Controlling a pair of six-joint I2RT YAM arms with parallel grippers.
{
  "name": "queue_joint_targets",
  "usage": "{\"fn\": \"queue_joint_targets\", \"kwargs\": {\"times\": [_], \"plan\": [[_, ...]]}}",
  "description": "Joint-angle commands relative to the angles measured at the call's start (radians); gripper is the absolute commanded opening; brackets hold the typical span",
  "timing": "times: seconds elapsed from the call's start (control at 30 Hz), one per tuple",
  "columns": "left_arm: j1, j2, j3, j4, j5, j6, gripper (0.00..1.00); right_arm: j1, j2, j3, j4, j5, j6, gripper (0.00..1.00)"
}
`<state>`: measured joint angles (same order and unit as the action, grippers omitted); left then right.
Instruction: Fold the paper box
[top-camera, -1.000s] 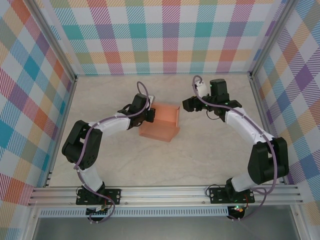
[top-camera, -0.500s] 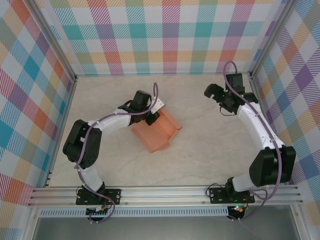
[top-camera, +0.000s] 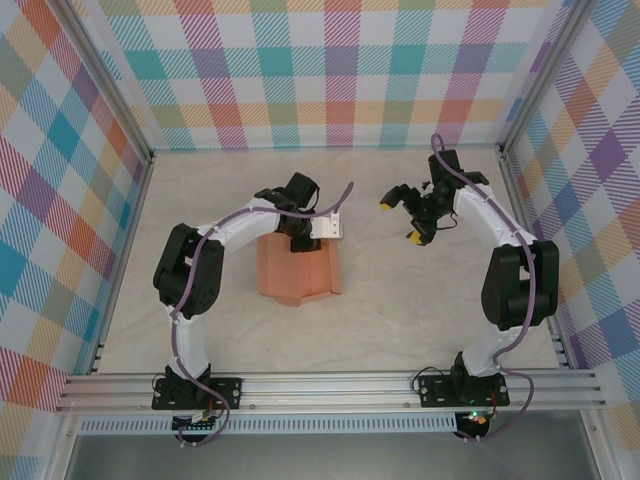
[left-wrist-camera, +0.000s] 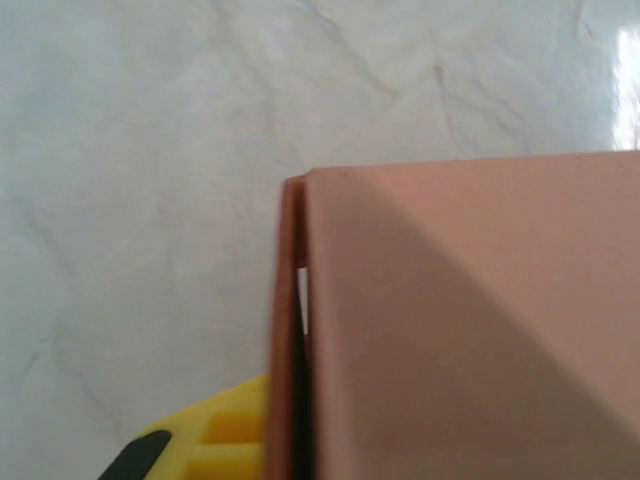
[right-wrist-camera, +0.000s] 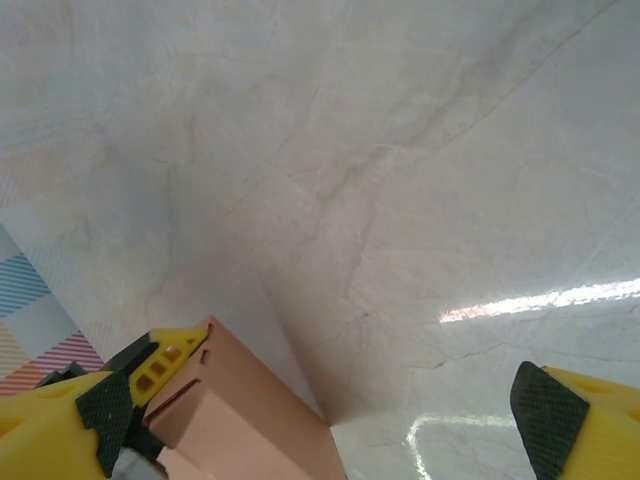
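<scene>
One salmon paper box (top-camera: 290, 276), its wall in the left gripper (top-camera: 301, 240)

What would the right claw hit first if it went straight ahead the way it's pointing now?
Probably the paper box: the open right claw points left toward it, and the box's corner sits low between its fingertips in the wrist view. Height is unclear.

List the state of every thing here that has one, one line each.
paper box: partly folded, resting on the table.
left claw: shut on a wall of the paper box.
right claw: open, empty, apart from the box on its right side.
</scene>
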<state>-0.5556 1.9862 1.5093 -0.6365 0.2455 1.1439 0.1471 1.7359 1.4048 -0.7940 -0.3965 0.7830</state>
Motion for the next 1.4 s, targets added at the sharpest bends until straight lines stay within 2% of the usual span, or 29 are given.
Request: {"fn": "queue_joint_targets", "kwargs": {"times": [0.0, 0.3, 0.33, 0.37, 0.4, 0.43, 0.63, 0.83, 0.93, 1.03, 1.17, 1.27, 1.37], "plan": [[-0.027, 0.022, 0.037, -0.072, -0.047, 0.061, 0.2, -0.013, 0.018, -0.017, -0.031, -0.041, 0.023, 1.0], [-0.052, -0.022, 0.045, -0.003, -0.016, 0.05, 0.31, -0.028, 0.021, -0.04, -0.043, 0.053, -0.014, 1.0], [-0.053, -0.03, 0.054, -0.008, -0.01, 0.048, 0.42, -0.028, 0.021, -0.041, -0.046, 0.072, -0.025, 1.0], [-0.052, -0.039, 0.061, -0.012, -0.005, 0.05, 0.58, -0.029, 0.02, -0.041, -0.052, 0.088, -0.033, 1.0], [-0.053, -0.049, 0.069, -0.017, 0.0, 0.05, 0.81, -0.029, 0.021, -0.038, -0.057, 0.103, -0.048, 1.0], [-0.053, -0.061, 0.076, -0.021, 0.001, 0.051, 0.83, -0.029, 0.022, -0.038, -0.056, 0.114, -0.061, 1.0], [-0.043, -0.14, 0.099, 0.009, 0.028, -0.027, 0.83, -0.019, 0.058, -0.01, -0.041, 0.063, -0.154, 0.97], [0.03, -0.317, -0.04, 0.179, 0.065, -0.351, 0.85, 0.07, 0.086, 0.035, -0.037, 0.004, -0.207, 0.97], [0.088, -0.417, -0.148, 0.252, 0.041, -0.559, 0.85, 0.123, 0.096, 0.051, -0.069, 0.05, -0.173, 0.97], [0.152, -0.522, -0.287, 0.307, 0.007, -0.753, 0.85, 0.156, 0.113, 0.094, -0.178, 0.146, -0.039, 1.0], [0.233, -0.645, -0.465, 0.386, -0.072, -0.983, 0.85, 0.173, 0.103, 0.144, -0.315, 0.168, 0.187, 1.0], [0.263, -0.686, -0.56, 0.397, -0.122, -1.104, 0.85, 0.175, 0.055, 0.106, -0.355, 0.114, 0.357, 1.0], [0.27, -0.708, -0.639, 0.45, -0.131, -1.226, 0.85, 0.193, -0.041, -0.048, -0.28, -0.001, 0.559, 1.0]]}}
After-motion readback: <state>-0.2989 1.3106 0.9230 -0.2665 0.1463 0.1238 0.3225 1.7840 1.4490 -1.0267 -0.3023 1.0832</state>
